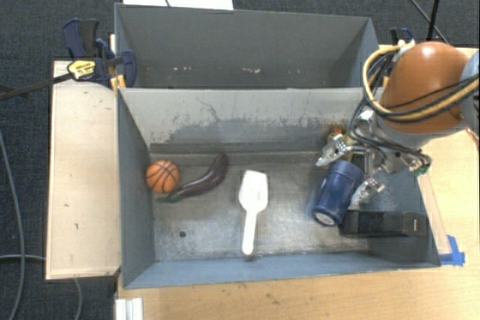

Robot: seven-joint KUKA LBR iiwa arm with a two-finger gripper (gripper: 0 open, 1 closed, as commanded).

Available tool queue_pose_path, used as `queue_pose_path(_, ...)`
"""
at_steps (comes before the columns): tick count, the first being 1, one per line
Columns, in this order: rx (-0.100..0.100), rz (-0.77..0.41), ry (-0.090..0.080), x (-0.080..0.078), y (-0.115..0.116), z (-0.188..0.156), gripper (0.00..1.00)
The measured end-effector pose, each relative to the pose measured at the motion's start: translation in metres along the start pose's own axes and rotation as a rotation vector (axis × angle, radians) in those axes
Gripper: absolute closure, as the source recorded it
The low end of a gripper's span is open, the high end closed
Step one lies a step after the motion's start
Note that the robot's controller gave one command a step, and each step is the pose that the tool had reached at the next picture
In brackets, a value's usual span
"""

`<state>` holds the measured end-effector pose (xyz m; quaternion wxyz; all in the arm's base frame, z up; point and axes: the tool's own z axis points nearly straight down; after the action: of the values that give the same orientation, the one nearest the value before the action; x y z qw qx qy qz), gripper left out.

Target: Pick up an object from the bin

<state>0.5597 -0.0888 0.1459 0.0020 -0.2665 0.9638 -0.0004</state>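
The arm's tool (349, 173) hangs at the right end of the grey bin (225, 112), fingers apart either side of a blue cylinder (333, 197) lying beside a black block (384, 223).

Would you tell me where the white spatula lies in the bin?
The white spatula lies mid-floor in the camera view, between the dark curved toy at the view's left and the blue cylinder at its right.
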Motion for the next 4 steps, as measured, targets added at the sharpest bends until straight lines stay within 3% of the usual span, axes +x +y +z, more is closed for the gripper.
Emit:
queue_pose_path(1, 0.002, -0.302, 0.0, -0.013, -0.003, 0.046, 0.0)
queue_pose_path(2, -0.002, -0.456, 0.0, -0.02, -0.014, 0.069, 1.0)
queue_pose_path(4, -0.002, -0.455, 0.0, -0.02, -0.014, 0.069, 1.0)
